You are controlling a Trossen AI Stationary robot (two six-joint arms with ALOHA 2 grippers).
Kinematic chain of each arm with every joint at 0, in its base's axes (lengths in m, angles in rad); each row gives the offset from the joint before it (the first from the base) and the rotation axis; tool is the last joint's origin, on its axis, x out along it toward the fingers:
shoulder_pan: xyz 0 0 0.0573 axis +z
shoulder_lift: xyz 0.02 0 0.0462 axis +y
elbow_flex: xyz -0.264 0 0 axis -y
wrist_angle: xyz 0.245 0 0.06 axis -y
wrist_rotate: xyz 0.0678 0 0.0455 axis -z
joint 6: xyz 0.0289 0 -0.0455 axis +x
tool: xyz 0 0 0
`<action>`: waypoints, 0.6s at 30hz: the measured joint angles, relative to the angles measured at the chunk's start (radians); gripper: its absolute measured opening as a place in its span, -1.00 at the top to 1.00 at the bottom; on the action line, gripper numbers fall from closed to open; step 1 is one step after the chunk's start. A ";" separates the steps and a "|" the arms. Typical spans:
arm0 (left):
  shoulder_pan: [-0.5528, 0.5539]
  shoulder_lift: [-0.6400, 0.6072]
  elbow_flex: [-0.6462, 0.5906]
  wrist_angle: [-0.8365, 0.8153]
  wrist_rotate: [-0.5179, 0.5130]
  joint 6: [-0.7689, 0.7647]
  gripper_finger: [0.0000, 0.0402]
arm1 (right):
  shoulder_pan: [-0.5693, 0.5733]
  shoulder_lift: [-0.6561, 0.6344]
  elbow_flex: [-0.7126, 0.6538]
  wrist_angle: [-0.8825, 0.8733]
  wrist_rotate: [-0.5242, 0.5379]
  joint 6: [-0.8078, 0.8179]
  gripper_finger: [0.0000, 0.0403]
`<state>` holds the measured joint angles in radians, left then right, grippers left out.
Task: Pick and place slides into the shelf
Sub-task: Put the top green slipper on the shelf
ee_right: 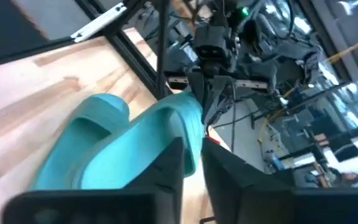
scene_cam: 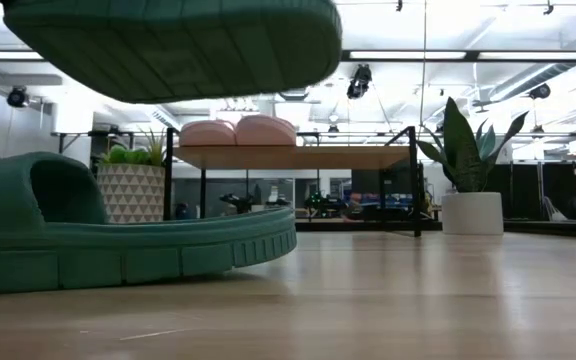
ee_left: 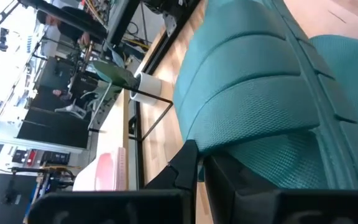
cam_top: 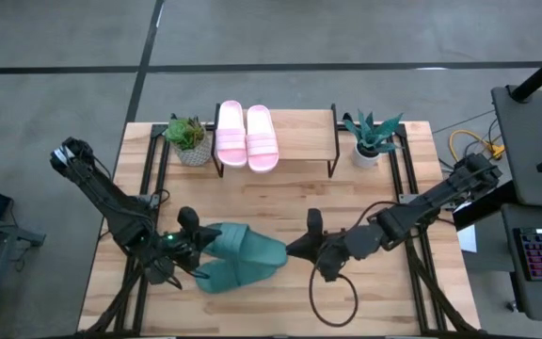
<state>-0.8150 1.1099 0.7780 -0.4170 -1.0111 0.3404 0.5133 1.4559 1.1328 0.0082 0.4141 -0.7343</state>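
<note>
We saw the left gripper (cam_top: pixel 199 247) clenched on one green slide (cam_top: pixel 245 243), lifting it over its mate (cam_top: pixel 233 275) well short of the shelf (cam_top: pixel 299 141), while the right gripper (cam_top: pixel 293 249) touched its heel, grip unclear, seemingly to steady it.

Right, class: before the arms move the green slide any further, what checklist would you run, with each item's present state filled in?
1. Raised green slide clear of the table: ok.
2. Left gripper shut on one end: ok.
3. Right gripper at the other end, grip: cannot tell.
4. Shelf free beside the pink pair: ok.
5. Second green slide shelved: not ok, on the table.
</note>
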 joint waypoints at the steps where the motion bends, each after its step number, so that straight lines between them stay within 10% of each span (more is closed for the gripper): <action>1: 0.000 0.001 0.000 0.003 0.000 0.001 1.00 | 0.002 0.003 0.028 -0.045 -0.016 0.003 0.70; 10: 0.000 0.001 0.000 0.049 -0.011 0.028 1.00 | 0.054 0.061 0.207 -0.317 -0.062 0.078 -0.14; 18: 0.000 0.000 0.000 0.253 -0.019 0.218 1.00 | 0.165 0.099 0.258 -0.353 0.264 0.020 -0.45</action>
<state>-0.8154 1.1099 0.7776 -0.1643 -1.0305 0.5587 0.6783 1.5550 1.3909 -0.3446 0.6783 -0.7142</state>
